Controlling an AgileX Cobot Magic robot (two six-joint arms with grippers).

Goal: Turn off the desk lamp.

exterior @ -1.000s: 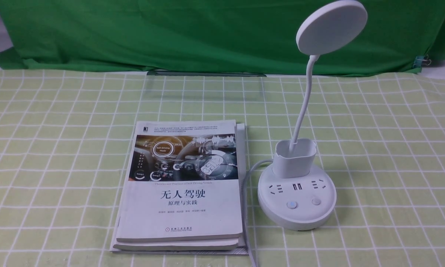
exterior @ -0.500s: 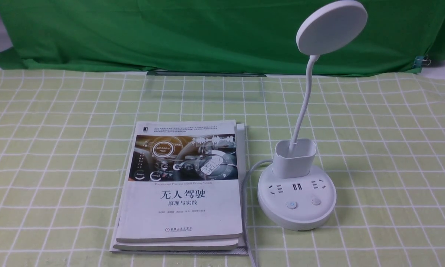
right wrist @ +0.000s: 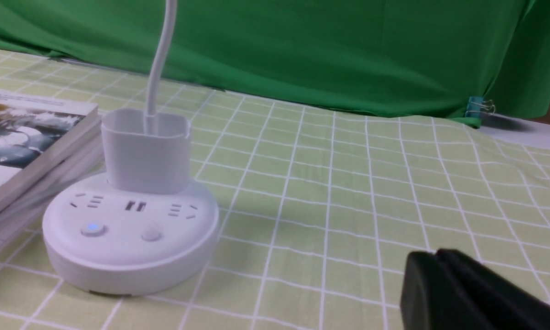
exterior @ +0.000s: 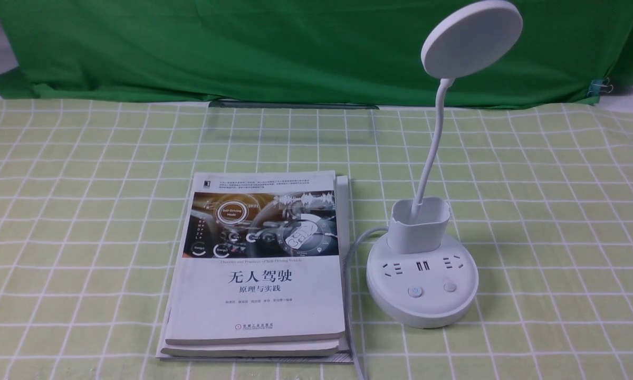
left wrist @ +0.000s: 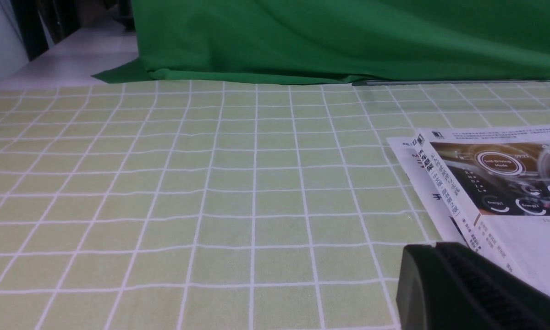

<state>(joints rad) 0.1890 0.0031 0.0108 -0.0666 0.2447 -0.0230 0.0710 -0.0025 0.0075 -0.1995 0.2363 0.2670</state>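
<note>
Two grippers wait at the near edge of the table, neither one touching anything. The right gripper [right wrist: 435, 279] shows in its wrist view as dark fingers pressed together with only a thin seam between them, holding nothing, low over the checked cloth [exterior: 559, 211] and well apart from the lamp. The left gripper [left wrist: 444, 275] looks the same in its own wrist view, closed and empty, just beside the near left corner of the books [exterior: 258, 264]; in the front view only a dark sliver of it shows at the near left edge.

The job looks not yet begun: no finger is on a button, and the left button [right wrist: 93, 228] on the lamp's base glows faintly blue, which suggests the power is on. The head itself looks unlit, though its flat face is turned toward the front camera. What is left, by this onlooker's reckoning, is the whole reach and press, likeliest by the right arm.

The desk lamp [exterior: 422, 279] stands right of centre, just beside the books, its cord [exterior: 356, 248] running between them. It is white: a round base with sockets and two small buttons, a small empty cup, a thin curved neck and a flat disc head [exterior: 472, 38] tilted high against the green backdrop [exterior: 242, 47].
</note>
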